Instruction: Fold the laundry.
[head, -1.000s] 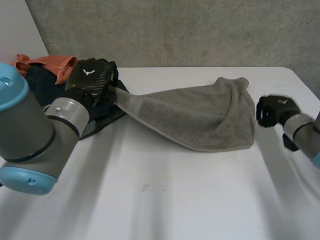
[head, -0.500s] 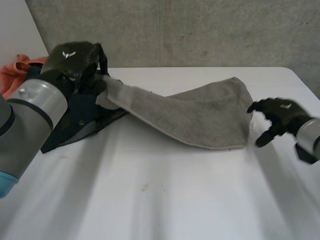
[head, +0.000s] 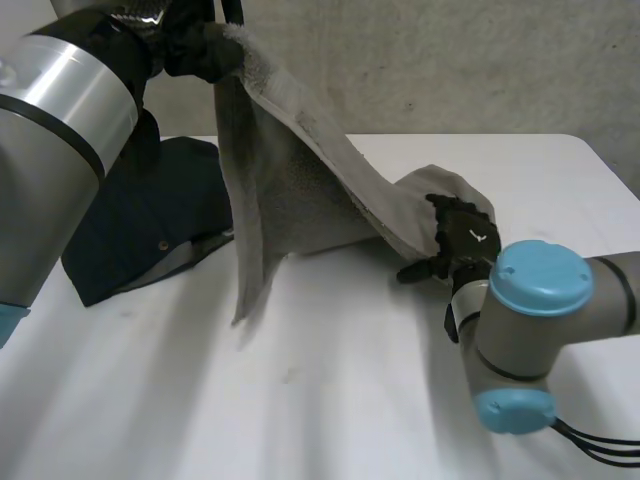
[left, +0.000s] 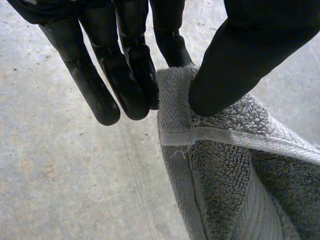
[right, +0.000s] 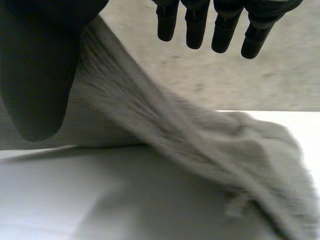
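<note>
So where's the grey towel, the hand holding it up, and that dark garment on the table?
grey towel (head: 290, 190), head view, its hanging middle.
left hand (head: 190, 48), head view, fingers pinching the towel's hemmed edge.
dark blue garment (head: 150, 215), head view, its flat middle.

Grey terry towel (head: 290, 180): one hemmed corner is pinched high in my left hand (head: 195, 45), and the cloth slants down to a bunched end resting on the table (head: 330, 400). Dark blue garment (head: 150, 220): crumpled flat on the table, beside the towel's hanging part.
</note>
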